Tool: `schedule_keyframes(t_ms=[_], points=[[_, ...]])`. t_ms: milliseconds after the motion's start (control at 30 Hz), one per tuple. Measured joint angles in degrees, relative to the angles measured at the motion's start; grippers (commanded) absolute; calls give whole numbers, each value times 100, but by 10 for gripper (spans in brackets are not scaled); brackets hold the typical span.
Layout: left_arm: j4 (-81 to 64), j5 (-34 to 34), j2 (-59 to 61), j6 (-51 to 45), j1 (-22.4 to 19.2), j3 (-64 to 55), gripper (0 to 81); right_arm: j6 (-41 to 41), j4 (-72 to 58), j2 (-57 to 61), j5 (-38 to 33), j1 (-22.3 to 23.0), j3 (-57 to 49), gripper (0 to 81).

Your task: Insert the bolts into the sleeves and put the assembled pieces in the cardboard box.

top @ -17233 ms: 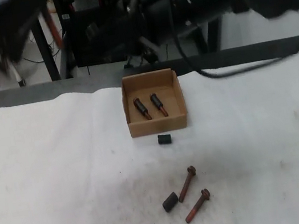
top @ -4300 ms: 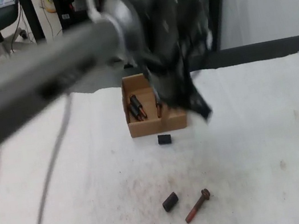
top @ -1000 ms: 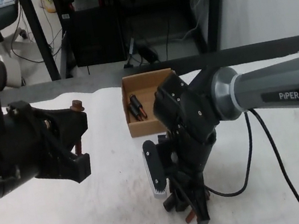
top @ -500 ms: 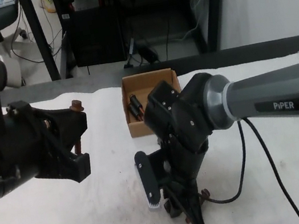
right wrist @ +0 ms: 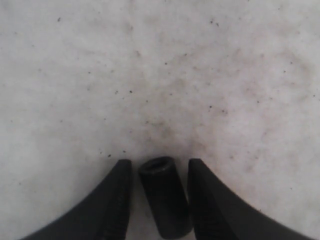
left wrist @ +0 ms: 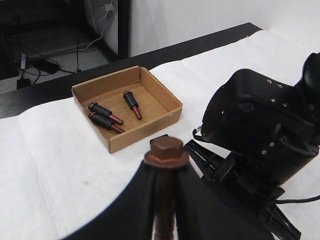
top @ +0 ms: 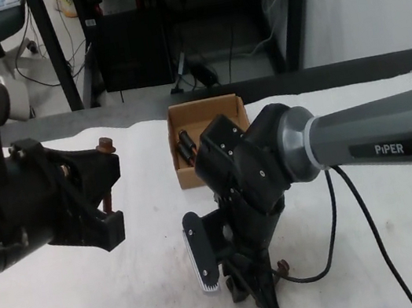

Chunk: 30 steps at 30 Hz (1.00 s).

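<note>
While the right gripper (right wrist: 159, 162) stood low near the front edge of the bench (top: 73, 305), its jaws sat narrowly to either side of the black sleeve (right wrist: 165, 200). The sleeve lay on the white cloth, a sliver of cloth showing beside one finger, and no firm hold was evident.

Risk, as judged: the sleeve lay slightly askew between the jaws, so closing could roll it out or clamp it crooked. Its bore would then be poorly presented to a bolt. The loose bolt (top: 282, 267), just beside the right arm and its cable, could be nudged away.

The left gripper (left wrist: 166, 172), raised toward the left edge, was clamped on a bolt (left wrist: 166, 152), head up.

The right wrist view gave the sleeve's open bore and the jaw gaps, where the high view gave the arm's bulk over that spot. The left wrist view gave three assembled pieces (left wrist: 106, 121) in the cardboard box (left wrist: 145, 136) near the back edge, where the high view had the arm across part of the box.
</note>
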Motion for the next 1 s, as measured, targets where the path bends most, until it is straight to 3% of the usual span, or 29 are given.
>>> schedule_keyframes(t_ms=[600, 700, 767, 867, 1000], points=[[0, 0, 0, 9, 0, 0, 3, -218, 174, 0, 13, -132, -20, 309], [0, 0, 0, 9, 0, 0, 3, -218, 188, 0, 13, -132, -20, 167], [0, 0, 0, 9, 0, 0, 3, -116, 210, 0, 13, -132, -20, 11], [0, 0, 0, 9, 0, 0, 3, 219, 210, 0, 13, -132, -20, 5], [0, 0, 0, 9, 0, 0, 3, 1565, 197, 0, 74, -132, -69, 6]])
